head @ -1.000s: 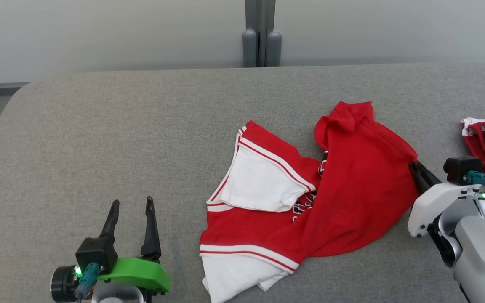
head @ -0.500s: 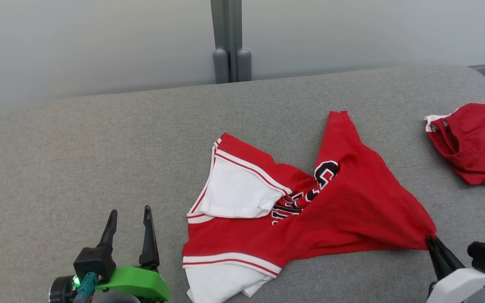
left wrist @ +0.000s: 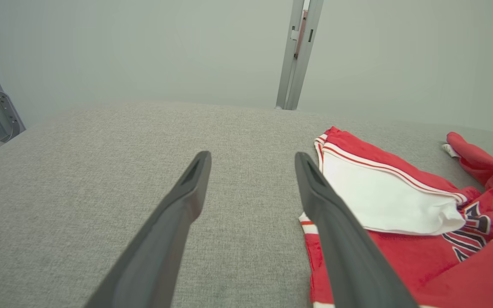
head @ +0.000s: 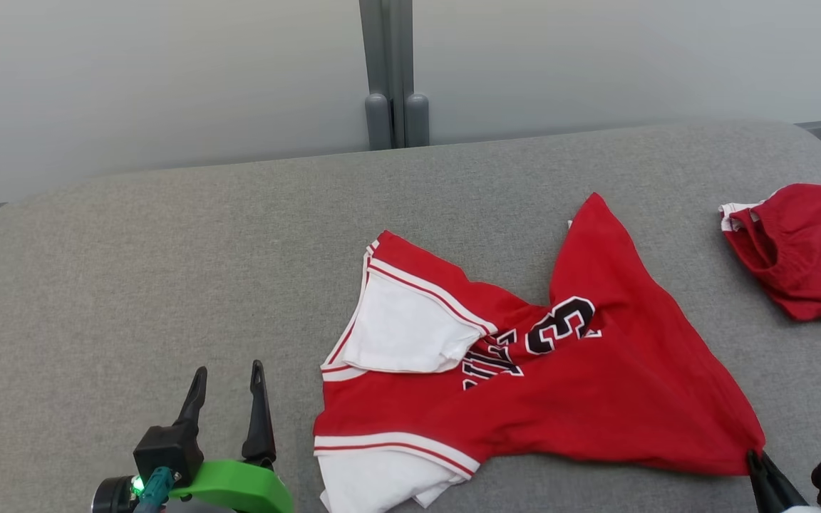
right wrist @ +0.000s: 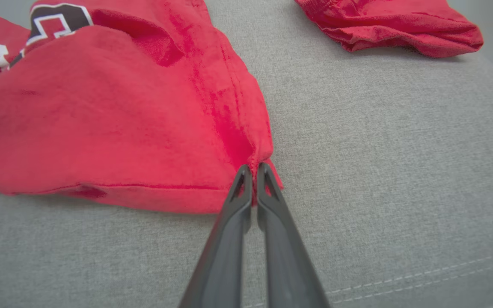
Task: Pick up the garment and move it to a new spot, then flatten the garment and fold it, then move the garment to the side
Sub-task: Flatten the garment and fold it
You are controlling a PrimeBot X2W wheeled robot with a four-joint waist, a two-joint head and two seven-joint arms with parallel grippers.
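Head view: a grey fabric-covered surface [head: 168,271] with rounded corners spans the frame, backed at 12 o'clock by a pale wall [head: 168,71] and a grey upright post [head: 396,71]. The red jersey [head: 560,399] (white trim, dark lettering) sprawls from centre toward 5 o'clock, where the right gripper [head: 754,456] pinches its corner. A second red garment [head: 802,249] lies apart at 3 o'clock. The left gripper [head: 229,368] sits at 7 o'clock.

Left wrist view: its fingers [left wrist: 186,201] stand wide over bare grey cloth, the jersey at 4 o'clock.

Right wrist view: closed fingertips [right wrist: 242,179] clamp the jersey's hem corner at centre.
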